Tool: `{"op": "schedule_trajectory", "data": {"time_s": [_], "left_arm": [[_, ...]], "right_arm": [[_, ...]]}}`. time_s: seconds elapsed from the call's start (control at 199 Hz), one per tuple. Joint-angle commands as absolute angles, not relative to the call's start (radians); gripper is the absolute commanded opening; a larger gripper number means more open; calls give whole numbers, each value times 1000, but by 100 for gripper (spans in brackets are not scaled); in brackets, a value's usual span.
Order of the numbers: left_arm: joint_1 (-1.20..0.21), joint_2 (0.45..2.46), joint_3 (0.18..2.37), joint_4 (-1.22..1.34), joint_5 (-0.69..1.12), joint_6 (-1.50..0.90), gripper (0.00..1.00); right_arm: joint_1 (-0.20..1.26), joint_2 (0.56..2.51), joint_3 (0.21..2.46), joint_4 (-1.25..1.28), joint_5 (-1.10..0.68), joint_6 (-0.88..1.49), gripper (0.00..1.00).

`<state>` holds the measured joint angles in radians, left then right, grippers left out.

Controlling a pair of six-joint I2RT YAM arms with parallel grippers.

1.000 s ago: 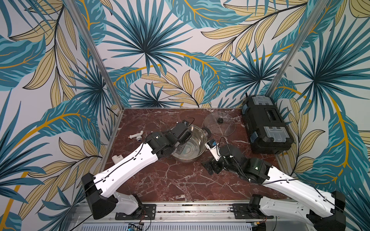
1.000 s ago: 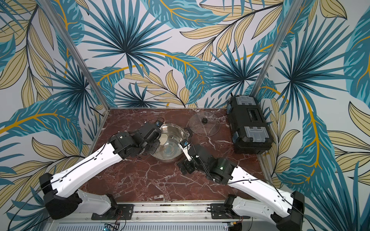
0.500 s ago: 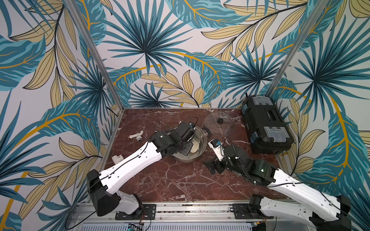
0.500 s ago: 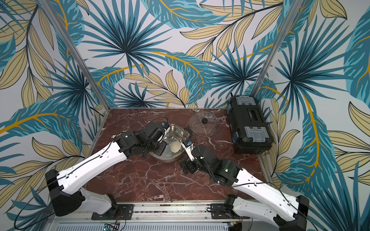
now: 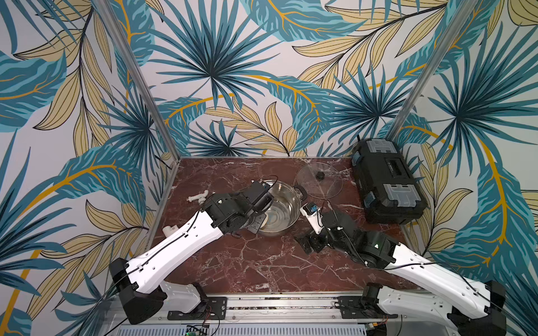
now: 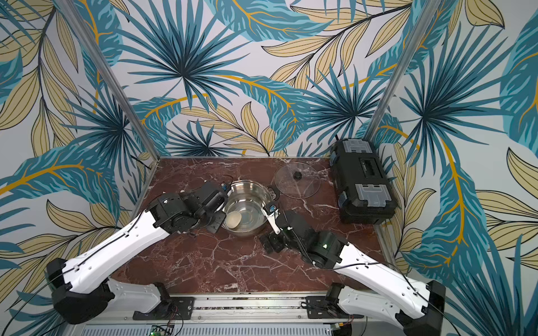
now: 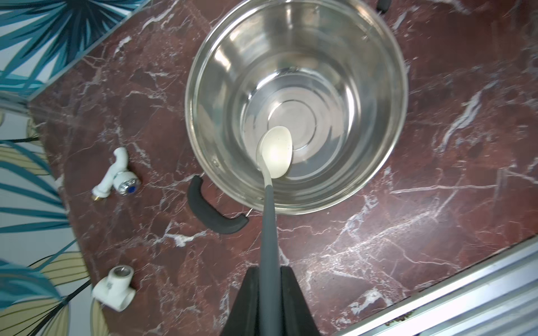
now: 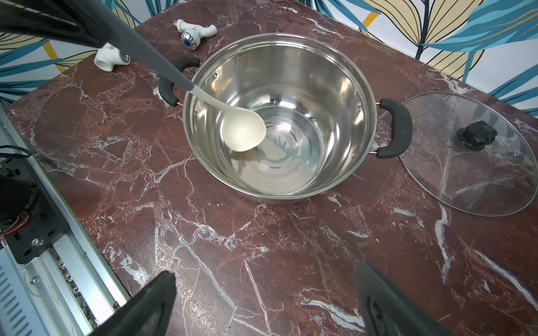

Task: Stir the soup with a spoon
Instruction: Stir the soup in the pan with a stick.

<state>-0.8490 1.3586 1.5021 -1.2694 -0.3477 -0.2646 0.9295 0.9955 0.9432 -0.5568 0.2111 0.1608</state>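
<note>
Left jaws are pinched tight on the grey handle end of the spoon (image 7: 268, 209). Its stem crosses the rim of the stainless-steel pot (image 7: 364, 87) and slopes down inside. The cream bowl hangs low over the pot's bare, shiny floor, off-centre and on the left arm's side. Whether it touches the metal cannot be told.

In both top views the pot (image 5: 286, 203) (image 6: 247, 189) stands mid-counter, and the spoon's bowl (image 6: 233, 220) shows in its lower left part.

Right jaws are spread wide with nothing between them. They are poised over bare red marble counter (image 5: 247, 261), just lower right of the pot in the top views.

A clear glass lid (image 5: 308, 183) (image 8: 465, 174) lies flat with its knob up, just beside the pot's right-hand black handle and up and to the right of the pot. A black toolbox (image 5: 388, 180) sits along the counter's right edge.

Left of the pot lies a white tap fitting (image 5: 199, 197) (image 7: 115, 174). A white pipe tee (image 5: 169, 231) (image 7: 115, 288) lies further down-left, by the counter's left edge.
</note>
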Motion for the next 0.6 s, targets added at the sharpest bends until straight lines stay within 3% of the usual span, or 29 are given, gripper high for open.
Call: {"op": "schedule_trajectory", "data": {"time_s": [0.0,0.366,0.597], "left_arm": [[-848,1387,1564,-1302,-473,-247,0],[-851,1422,1556,-1058,-528,-203,0],[-856,1424,1532,-926,-417,-206,0]], "right_arm": [[933,1000,937,-548,201,164,100],[932,967,909,-553,227,165,99],[933,944,905,-569,245,162,99]]}}
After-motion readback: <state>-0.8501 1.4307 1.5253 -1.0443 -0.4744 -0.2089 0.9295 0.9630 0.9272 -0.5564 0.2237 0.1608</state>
